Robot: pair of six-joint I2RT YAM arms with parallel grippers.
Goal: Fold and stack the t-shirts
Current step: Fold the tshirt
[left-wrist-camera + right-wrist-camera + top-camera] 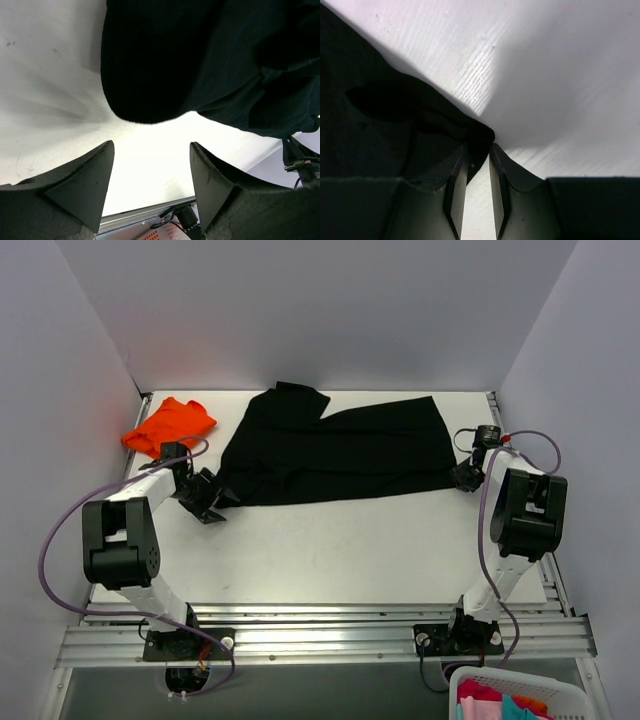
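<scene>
The black t-shirt (335, 450) is lying spread out on the white surface (330, 560), and the folded orange t-shirt (168, 426) is sitting in the far left corner. The right gripper (479, 145) is closing its jaws on the black shirt's near right corner, likely to lift it for folding. The left gripper (151, 145) is holding its jaws spread and empty beside the other near corner, likely getting ready to grab it.
</scene>
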